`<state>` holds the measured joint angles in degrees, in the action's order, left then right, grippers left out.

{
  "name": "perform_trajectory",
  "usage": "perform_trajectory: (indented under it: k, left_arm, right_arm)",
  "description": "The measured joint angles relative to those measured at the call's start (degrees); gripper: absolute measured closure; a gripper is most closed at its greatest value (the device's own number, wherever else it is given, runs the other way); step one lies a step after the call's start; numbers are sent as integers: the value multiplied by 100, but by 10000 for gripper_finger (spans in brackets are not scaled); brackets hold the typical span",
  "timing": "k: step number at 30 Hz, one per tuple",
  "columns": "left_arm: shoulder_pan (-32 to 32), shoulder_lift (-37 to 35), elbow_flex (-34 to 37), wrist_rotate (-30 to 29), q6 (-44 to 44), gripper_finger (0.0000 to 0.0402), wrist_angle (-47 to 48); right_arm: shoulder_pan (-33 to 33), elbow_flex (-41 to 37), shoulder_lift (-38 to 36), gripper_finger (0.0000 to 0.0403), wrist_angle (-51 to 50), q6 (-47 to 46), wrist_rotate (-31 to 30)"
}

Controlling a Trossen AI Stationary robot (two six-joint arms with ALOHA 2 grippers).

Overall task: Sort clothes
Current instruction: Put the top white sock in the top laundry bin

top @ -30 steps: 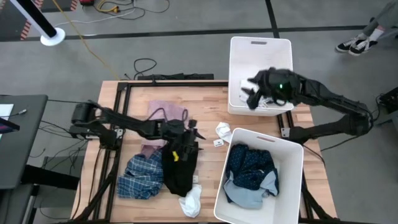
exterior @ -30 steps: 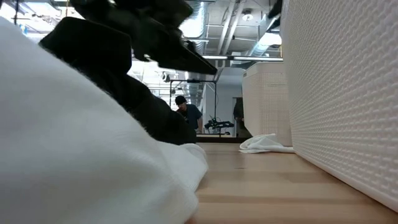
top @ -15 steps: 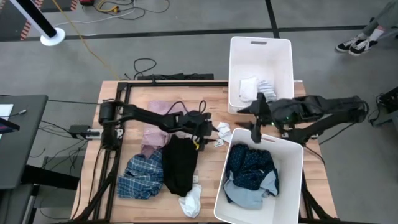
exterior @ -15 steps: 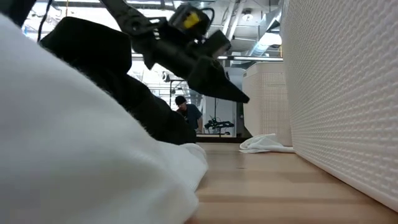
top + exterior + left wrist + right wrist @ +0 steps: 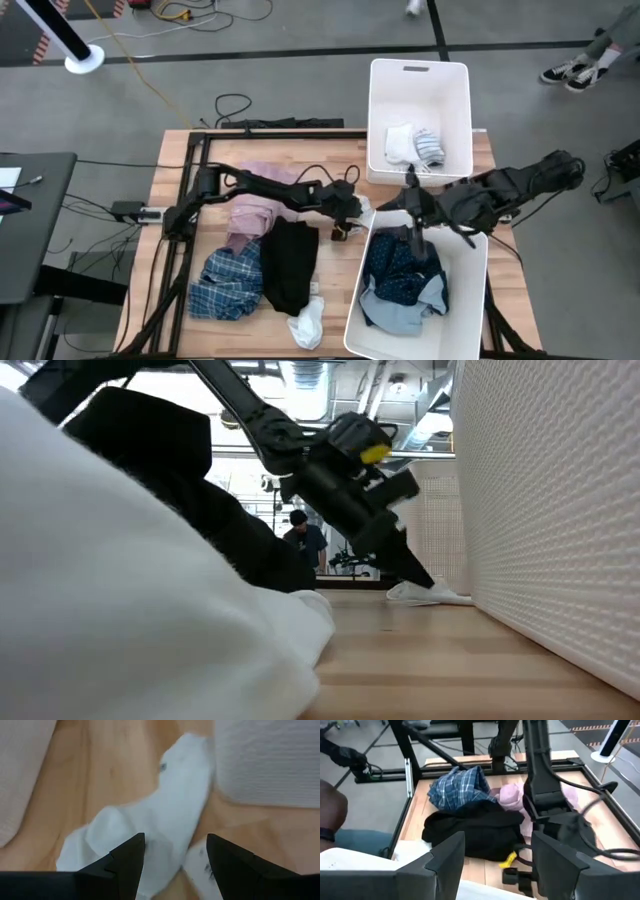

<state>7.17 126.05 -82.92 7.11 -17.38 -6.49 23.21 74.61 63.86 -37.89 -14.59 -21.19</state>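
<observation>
Both arms are dark, near-black, built of slim jointed links with black cables looping along them. The left gripper [image 5: 415,575] sits below a bulky rounded wrist housing with a small yellow tag, tapering to pointed black fingers. The right gripper's [image 5: 497,865] fingers [image 5: 449,856] are broad, flat, matte black blades with angled edges.

White sock [image 5: 165,820], black garment [image 5: 290,262], blue plaid shirt [image 5: 228,283], pink garment [image 5: 262,195].

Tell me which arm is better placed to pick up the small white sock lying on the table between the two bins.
Probably the left. Its tool is open and hangs right over the white sock. The right tool, also open, is above the near bin of dark clothes.
</observation>
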Motion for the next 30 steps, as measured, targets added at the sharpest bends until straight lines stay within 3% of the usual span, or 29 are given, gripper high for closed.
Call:
perform_trajectory:
  k: [5,8,18,30]
  left_arm:
    - [59,163,-198,-218,-101,197,338]
    - [93,160,-218,-239,-146,218,420]
    - [121,136,-231,-441,-554,388,1013]
    - [75,40,-221,-443,-486,399,1459]
  right_arm:
    - [93,0,241,159,-19,0,1]
    - [121,0,335,159,-21,1,2]
    - [117,-1,397,159,42,0,4]
    - [335,0,397,159,608,101,7]
